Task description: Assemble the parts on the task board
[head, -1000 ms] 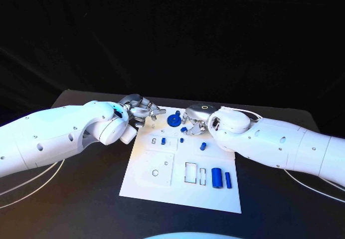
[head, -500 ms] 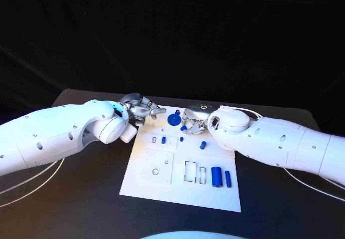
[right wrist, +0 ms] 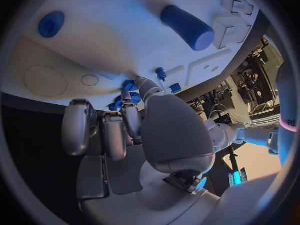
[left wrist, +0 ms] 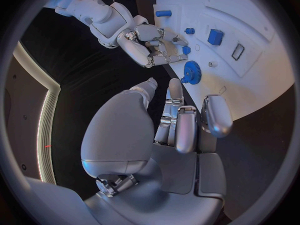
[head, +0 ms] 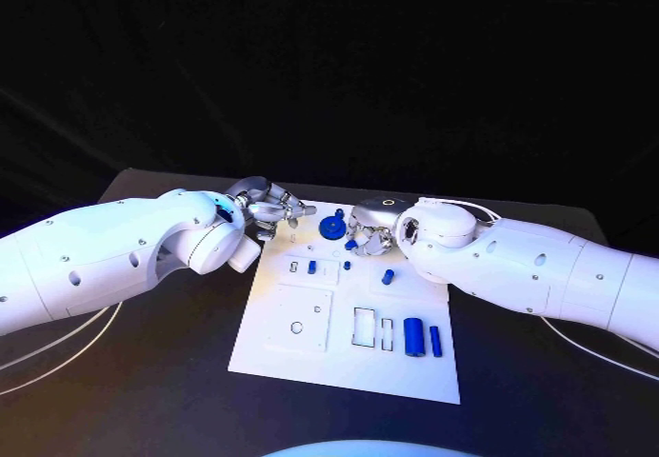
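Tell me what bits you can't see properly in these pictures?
- Head view: the right hand covers whatever its fingertips touch beside the blue gear, so a hold cannot be told.
- Right wrist view: the palm hides the gear partly.
- Head view: the small blue pieces on the white board are too tiny to identify.

Both arms are thick, rounded limbs in glossy white plastic shells, the left arm and the right arm alike, each dotted with small dark recessed screw holes. Thin white cables trail beside each forearm. The right arm's wrist carries a ring-shaped fitting and a thin white cable loop. The left hand and the right hand are silver metal, with smooth grey palm plates, jointed segmented fingers and rounded pale fingertip pads.
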